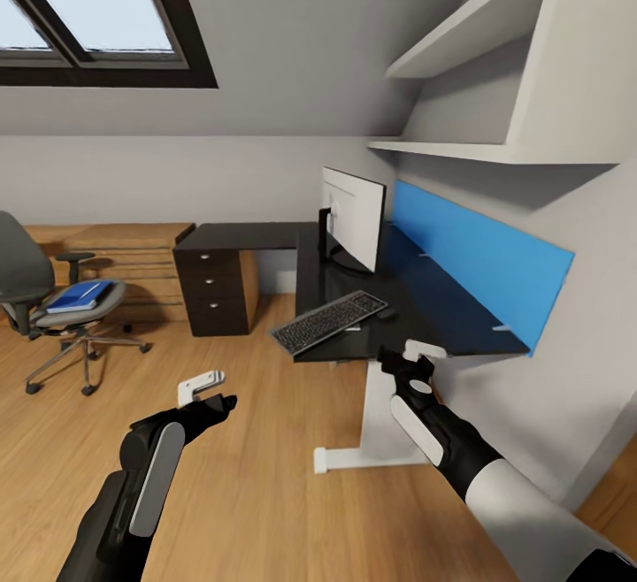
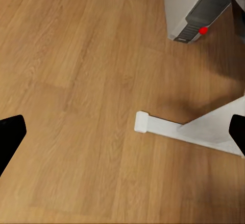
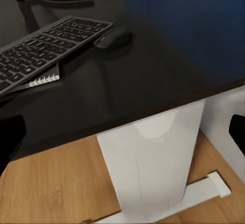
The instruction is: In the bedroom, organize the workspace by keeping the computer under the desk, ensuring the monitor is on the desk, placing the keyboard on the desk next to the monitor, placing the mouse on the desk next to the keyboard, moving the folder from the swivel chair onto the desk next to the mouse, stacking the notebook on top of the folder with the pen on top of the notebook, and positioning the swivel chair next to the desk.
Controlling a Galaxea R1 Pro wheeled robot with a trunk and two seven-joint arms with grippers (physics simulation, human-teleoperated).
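Observation:
The black desk [image 1: 442, 312] carries the monitor [image 1: 354, 215], the black keyboard [image 1: 329, 320] and a dark mouse [image 1: 387, 313] just right of it. The keyboard's near end overhangs the desk's edge. In the right wrist view the keyboard [image 3: 46, 52] lies beside the mouse [image 3: 112, 39], with a thin pale-ribbed edge under it. At the far left the grey swivel chair [image 1: 26, 294] holds the blue folder [image 1: 80, 296] on its seat. The grey-white computer [image 2: 191, 9] rests on the floor near the desk's leg. My left gripper [image 1: 208, 394] hangs open over the floor; my right gripper [image 1: 414, 363] is open at the desk's front edge.
A wooden chest [image 1: 133, 255] and black drawers [image 1: 217, 290] stand between chair and desk. A blue panel [image 1: 478, 255] backs the desk, with white shelves [image 1: 495, 78] above. The desk's white leg and foot [image 1: 354, 449] stand close ahead. Wood floor [image 1: 265, 476] stretches to the left.

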